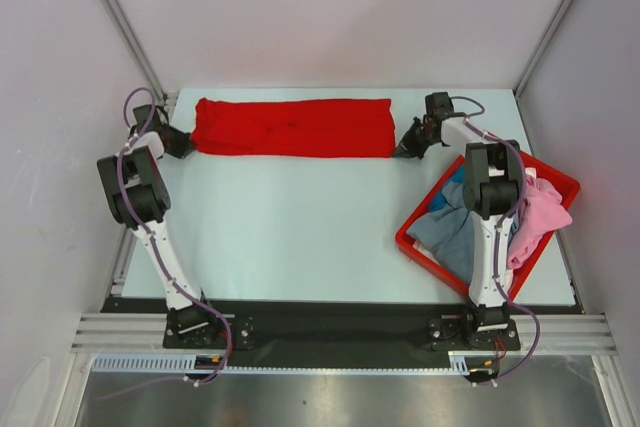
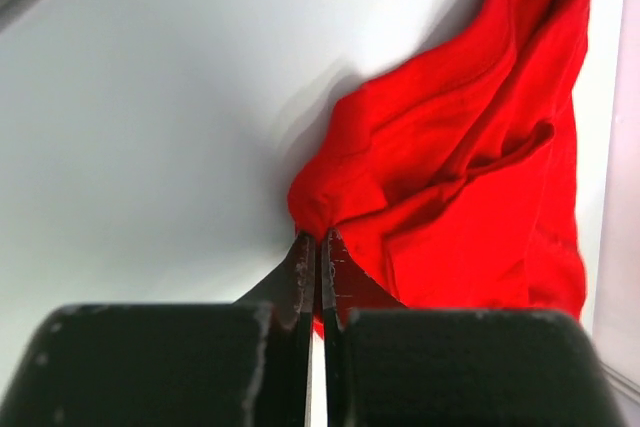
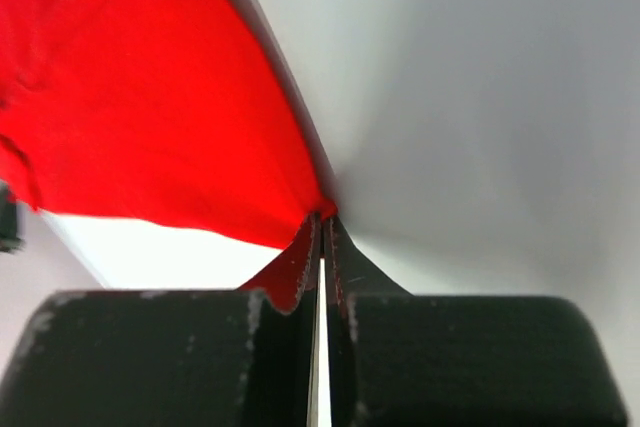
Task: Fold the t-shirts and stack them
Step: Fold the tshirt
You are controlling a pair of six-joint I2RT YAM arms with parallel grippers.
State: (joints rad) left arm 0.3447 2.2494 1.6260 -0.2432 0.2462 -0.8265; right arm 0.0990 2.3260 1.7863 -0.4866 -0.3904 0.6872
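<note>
Left hand and right hand are each pinched shut on one end of the red t-shirt; both wrist views show the fingertips meeting with a thin nip of red cloth between them. That shirt lies as a long folded band on the worktop, beyond the red bin and stretching away to its left. The right hand sits just past the bin's far corner, and the left hand is at the band's other end, well apart from the bin. The cloth looks light, soft and limp. It will likely sag and lose its fold if lifted from one point, so holding it at both ends, with all layers caught and the band kept taut, seems the safer grip. It is neither fragile nor slippery, though a shallow edge pinch could slip off. By count there is one red shirt laid out, two hands and one bin. Inside the bin lie a grey-blue shirt, a pink shirt and a sliver of blue cloth, heaped so that the exact number cannot be told.
</note>
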